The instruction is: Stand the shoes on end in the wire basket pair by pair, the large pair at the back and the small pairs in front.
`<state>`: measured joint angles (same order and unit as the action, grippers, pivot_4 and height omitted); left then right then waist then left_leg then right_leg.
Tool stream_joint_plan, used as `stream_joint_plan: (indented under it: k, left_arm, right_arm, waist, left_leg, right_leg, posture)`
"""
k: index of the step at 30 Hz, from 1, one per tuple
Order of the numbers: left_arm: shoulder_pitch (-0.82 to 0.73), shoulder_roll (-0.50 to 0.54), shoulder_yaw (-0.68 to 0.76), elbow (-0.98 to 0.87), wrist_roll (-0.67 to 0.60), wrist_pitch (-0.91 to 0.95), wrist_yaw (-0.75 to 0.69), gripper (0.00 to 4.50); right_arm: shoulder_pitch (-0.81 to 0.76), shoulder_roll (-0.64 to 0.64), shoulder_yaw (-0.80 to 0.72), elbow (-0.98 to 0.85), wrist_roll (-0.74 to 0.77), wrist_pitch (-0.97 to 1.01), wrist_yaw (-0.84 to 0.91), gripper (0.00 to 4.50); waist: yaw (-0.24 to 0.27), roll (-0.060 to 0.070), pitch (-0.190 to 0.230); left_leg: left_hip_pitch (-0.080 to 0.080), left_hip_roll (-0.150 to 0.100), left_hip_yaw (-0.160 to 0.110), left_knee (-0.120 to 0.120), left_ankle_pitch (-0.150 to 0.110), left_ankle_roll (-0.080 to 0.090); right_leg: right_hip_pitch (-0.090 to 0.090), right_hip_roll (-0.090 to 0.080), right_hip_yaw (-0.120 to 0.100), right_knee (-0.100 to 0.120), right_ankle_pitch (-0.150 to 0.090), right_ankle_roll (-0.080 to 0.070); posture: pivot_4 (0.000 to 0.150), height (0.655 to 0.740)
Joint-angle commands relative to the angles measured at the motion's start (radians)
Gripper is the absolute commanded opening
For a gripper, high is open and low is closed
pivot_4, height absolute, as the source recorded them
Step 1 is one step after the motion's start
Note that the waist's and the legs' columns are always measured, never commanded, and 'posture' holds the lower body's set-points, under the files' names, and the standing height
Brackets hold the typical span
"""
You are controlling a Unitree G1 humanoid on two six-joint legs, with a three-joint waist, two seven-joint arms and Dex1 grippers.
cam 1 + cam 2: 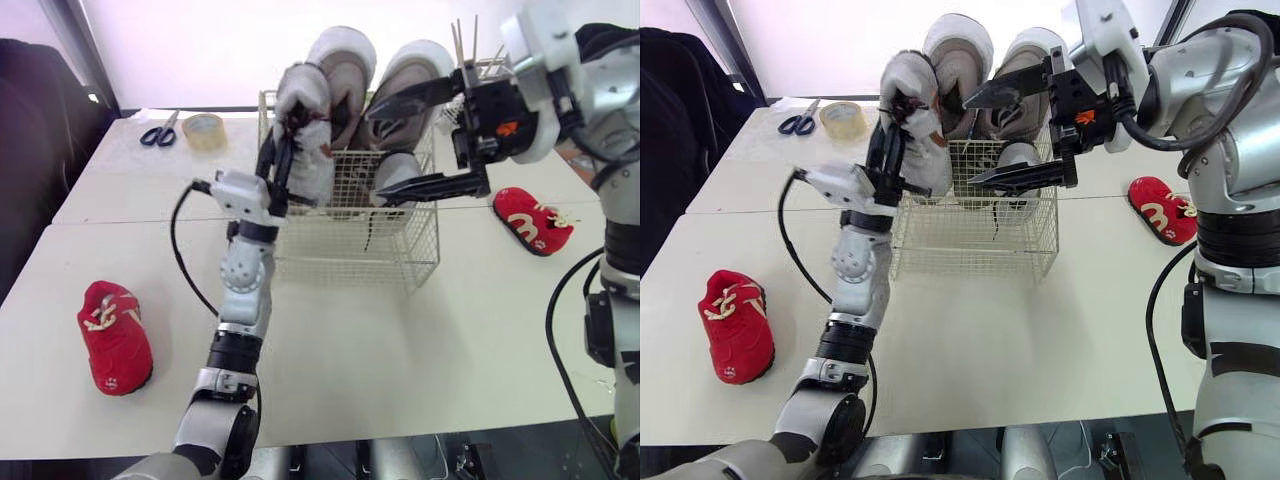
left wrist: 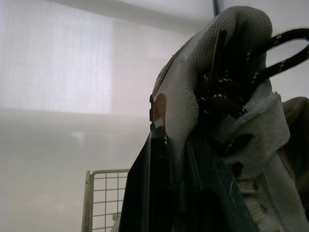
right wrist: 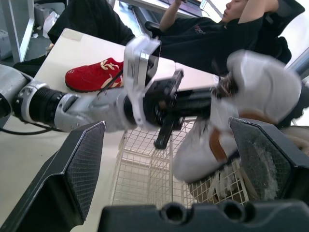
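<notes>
The left arm rises almost upright from the near edge of the white table point(image 1: 400, 340), its wrist bent so the left gripper point(image 1: 283, 135) points upward. Its two black fingers are clamped on a grey-white mesh sneaker with dark laces point(image 1: 312, 150), which it holds toe-down with the heel uppermost. The sneaker's lower end hangs at the left front corner of the white wire basket point(image 1: 350, 240) (whether it touches the wire cannot be told).

The right arm reaches in level from the right. The right gripper point(image 1: 378, 155) is turned sideways, with one finger above the other, both pointing toward the robot's left. Its jaws are spread wide with nothing between them, and it hovers over the right half of the basket.

Two large grey-and-white shoes point(image 1: 345, 70) stand on end side by side at the back of the basket. A small grey shoe point(image 1: 392, 170) stands in the front right part, just behind the lower right finger.

One small red fabric shoe point(image 1: 115, 335) lies on the table well to the left of the basket. Another red shoe point(image 1: 530, 220) lies to the basket's right. Blue-handled scissors point(image 1: 160, 130) and a roll of clear tape point(image 1: 203, 130) lie near each other at the table's far left.
</notes>
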<state>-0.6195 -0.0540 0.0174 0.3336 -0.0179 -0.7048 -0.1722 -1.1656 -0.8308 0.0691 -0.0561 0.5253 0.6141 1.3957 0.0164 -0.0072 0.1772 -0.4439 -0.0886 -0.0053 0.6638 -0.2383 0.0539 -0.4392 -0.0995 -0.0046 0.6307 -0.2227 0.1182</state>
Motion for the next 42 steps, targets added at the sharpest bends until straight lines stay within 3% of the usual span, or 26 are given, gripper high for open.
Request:
stream_joint_plan:
  k: [1,8,11,17,18,26,35,42]
  left_arm:
    - [-0.008,-0.009,-0.021,0.081,0.055,-0.084,0.036,0.05]
    - [0.053,0.024,-0.036,0.141,0.059,-0.125,0.029,0.05]
    - [0.085,0.04,-0.038,0.123,0.048,-0.114,0.025,1.16]
    - [0.16,0.064,-0.022,0.072,-0.014,-0.024,0.005,4.18]
    - [0.173,0.07,-0.02,0.048,-0.028,-0.007,-0.005,4.48]
    - [0.238,0.176,0.002,-0.254,-0.183,0.247,-0.094,4.48]
    - [0.212,0.386,0.022,-0.52,-0.31,0.763,-0.18,4.48]
    - [0.195,0.595,0.16,-0.688,-0.643,1.215,-0.288,4.48]
  right_arm:
    - [-0.014,-0.02,-0.031,-0.031,0.013,0.008,-0.007,4.5]
    - [-0.013,-0.03,-0.034,-0.039,0.016,0.017,-0.01,4.5]
    - [-0.011,-0.029,-0.035,-0.041,0.017,0.019,-0.013,4.5]
    - [-0.009,-0.024,-0.034,-0.038,0.018,0.012,-0.02,4.5]
    - [-0.008,-0.024,-0.034,-0.038,0.018,0.011,-0.021,4.5]
    - [0.011,-0.029,-0.04,-0.051,0.019,0.018,-0.042,4.5]
    - [0.019,-0.023,-0.041,-0.051,0.021,0.01,-0.052,4.5]
    - [0.024,-0.019,-0.044,-0.05,0.021,0.001,-0.055,4.5]
  waist:
    - [0.003,0.0,-0.001]
    - [0.027,0.004,-0.004]
    - [0.023,0.005,-0.006]
    - [0.019,0.011,-0.01]
    - [0.018,0.012,-0.01]
    - [-0.017,0.014,-0.011]
    - [-0.004,0.013,-0.011]
    - [-0.008,0.012,-0.01]
  left_leg:
    - [0.0,0.0,0.0,0.0,0.0,0.0]
    - [0.003,0.0,0.0,0.001,0.0,0.0]
    - [0.003,0.0,0.0,0.001,0.0,0.0]
    - [0.003,0.001,0.0,0.001,0.0,0.0]
    - [0.003,0.001,0.0,0.0,0.0,0.0]
    - [0.003,0.004,0.0,-0.002,0.0,0.0]
    - [0.001,0.003,0.0,-0.002,0.0,0.0]
    - [0.001,0.003,0.0,-0.002,0.0,0.0]
  right_leg:
    - [0.0,0.0,0.0,0.0,0.0,0.0]
    - [0.003,0.0,0.0,0.0,0.001,-0.002]
    - [0.004,0.0,0.0,0.0,0.001,-0.002]
    - [0.003,0.001,0.0,0.0,0.001,-0.002]
    - [0.003,0.001,0.0,0.0,0.001,-0.002]
    - [0.0,0.003,0.0,0.0,0.001,-0.002]
    - [-0.001,0.002,0.0,0.0,0.001,-0.002]
    - [-0.002,0.002,0.0,0.0,0.001,-0.002]
  posture:
    - [0.15,0.74]
    - [0.15,0.74]
    - [0.15,0.74]
    - [0.15,0.74]
    - [0.15,0.74]
    - [0.15,0.74]
    - [0.15,0.74]
    - [0.15,0.74]
